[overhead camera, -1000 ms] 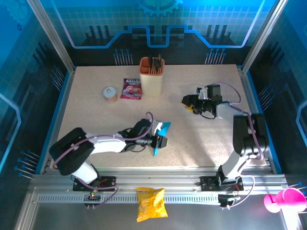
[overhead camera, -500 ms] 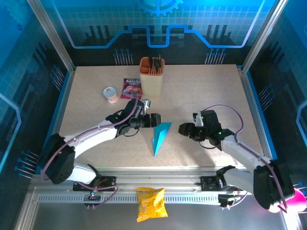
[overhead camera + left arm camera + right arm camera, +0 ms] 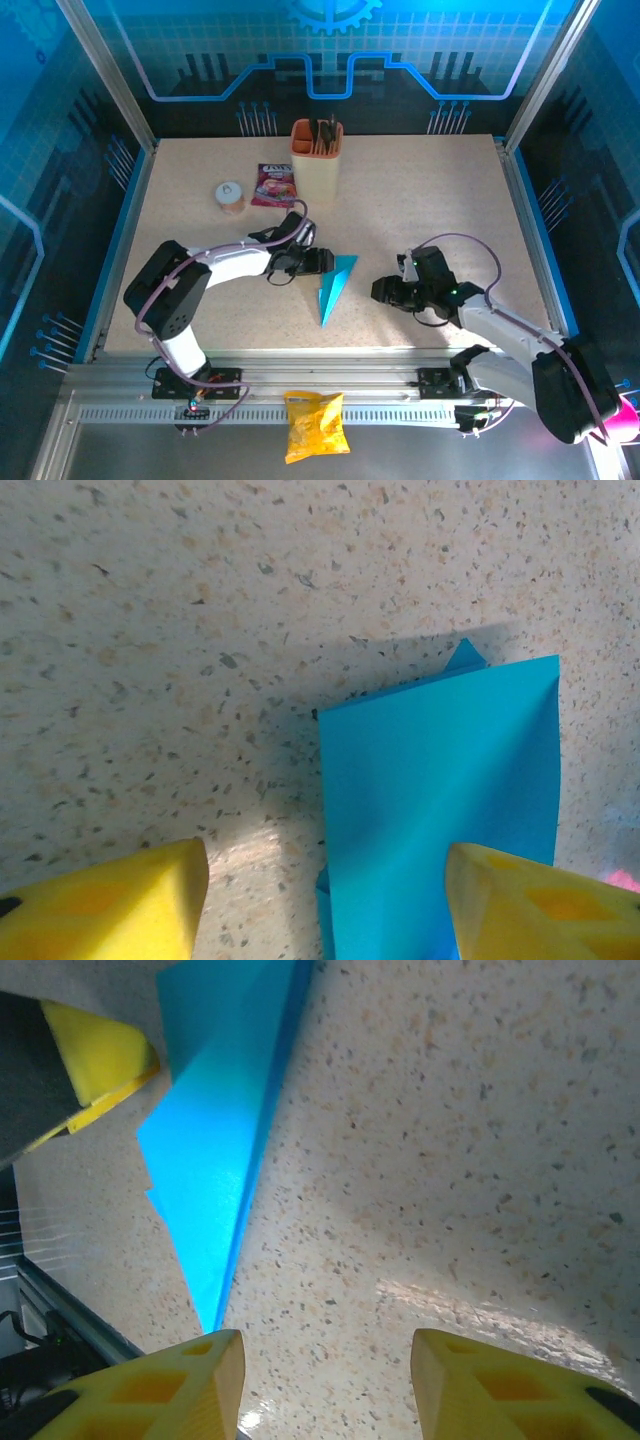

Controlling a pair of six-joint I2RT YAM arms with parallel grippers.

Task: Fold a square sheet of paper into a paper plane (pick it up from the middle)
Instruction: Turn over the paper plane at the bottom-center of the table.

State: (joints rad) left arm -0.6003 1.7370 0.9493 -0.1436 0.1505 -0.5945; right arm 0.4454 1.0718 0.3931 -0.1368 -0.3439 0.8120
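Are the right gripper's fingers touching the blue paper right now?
Apart. The top view shows a strip of bare table between the right gripper and the blue paper.

The left arm reaches forward with its forearm bent to the right, and the left gripper (image 3: 316, 262) has its yellow fingers (image 3: 110, 900) spread wide. The right arm stretches leftward. The right gripper (image 3: 384, 291) faces the left one, fingers (image 3: 170, 1390) likewise parted. Both seem to hang low.
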